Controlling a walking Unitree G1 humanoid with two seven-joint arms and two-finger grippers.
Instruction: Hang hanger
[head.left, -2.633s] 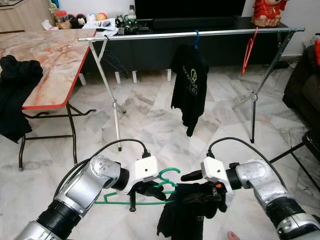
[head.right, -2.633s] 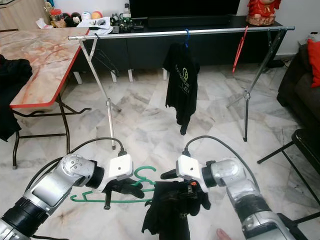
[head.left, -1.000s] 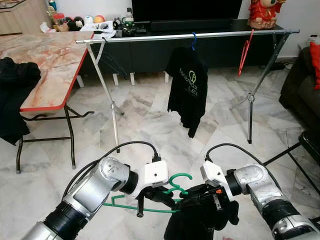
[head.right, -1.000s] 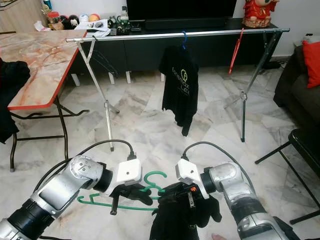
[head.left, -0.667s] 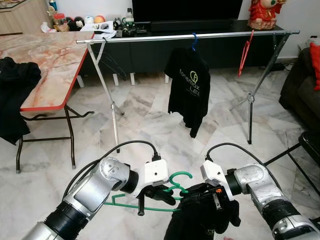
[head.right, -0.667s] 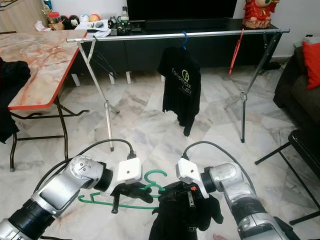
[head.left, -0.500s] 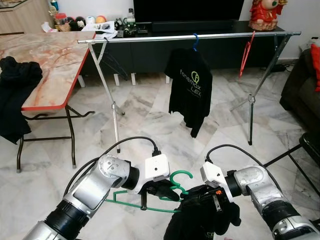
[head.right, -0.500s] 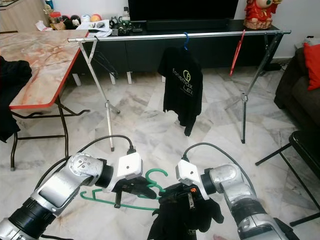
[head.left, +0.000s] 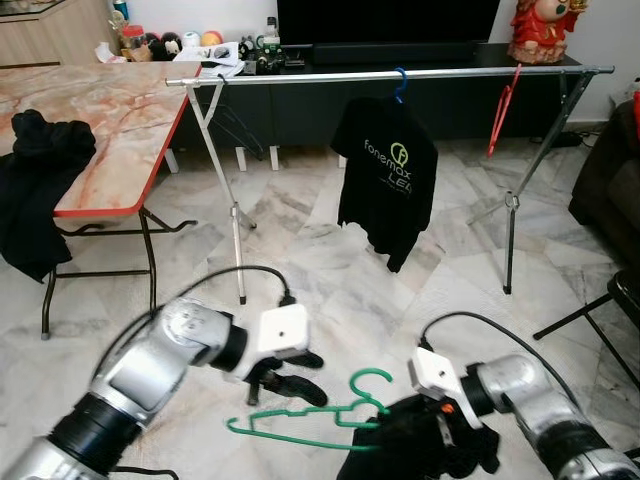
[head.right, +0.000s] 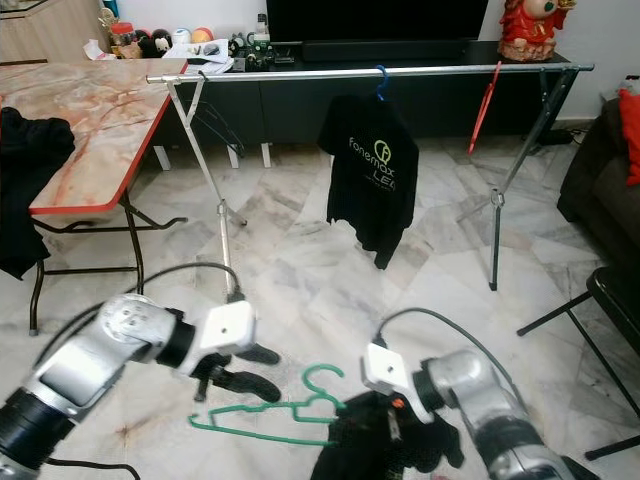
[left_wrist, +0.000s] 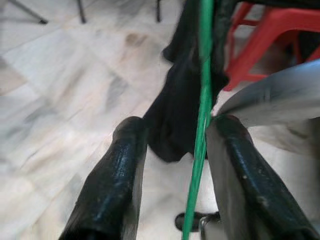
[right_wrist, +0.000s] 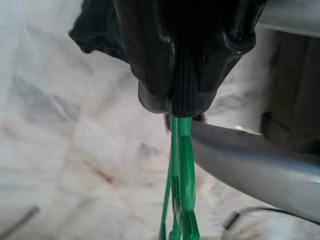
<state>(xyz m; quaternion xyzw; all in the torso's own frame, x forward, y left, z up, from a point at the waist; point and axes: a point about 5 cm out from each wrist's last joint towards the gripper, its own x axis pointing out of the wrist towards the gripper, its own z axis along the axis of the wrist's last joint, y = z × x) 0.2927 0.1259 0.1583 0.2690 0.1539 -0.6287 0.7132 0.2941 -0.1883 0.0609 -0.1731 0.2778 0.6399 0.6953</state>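
A green hanger (head.left: 300, 432) hangs low over the floor, its hook (head.left: 368, 384) pointing up. One end of it sits inside a black garment (head.left: 400, 462). My right gripper (right_wrist: 185, 90) is shut on the garment's ribbed collar, and the green hanger (right_wrist: 180, 175) comes out right at its fingertips. My left gripper (head.left: 292, 376) is open beside the hanger's free end, not touching it. The wrist view shows the hanger's green wire (left_wrist: 202, 125) running between its spread fingers (left_wrist: 125, 175) with gaps on both sides. The silver clothes rail (head.left: 400, 75) stands further ahead.
On the rail hang a black T-shirt (head.left: 387, 180) on a blue hanger and a red hanger (head.left: 500, 110). A marble-top table (head.left: 110, 110) with black clothes (head.left: 35, 190) stands to the left. A dark sofa and a black stool (head.left: 625, 290) are on the right.
My left gripper has let go of the green hanger and drawn back to the left. The hanger has dropped lower and now hangs from the garment in my right gripper.
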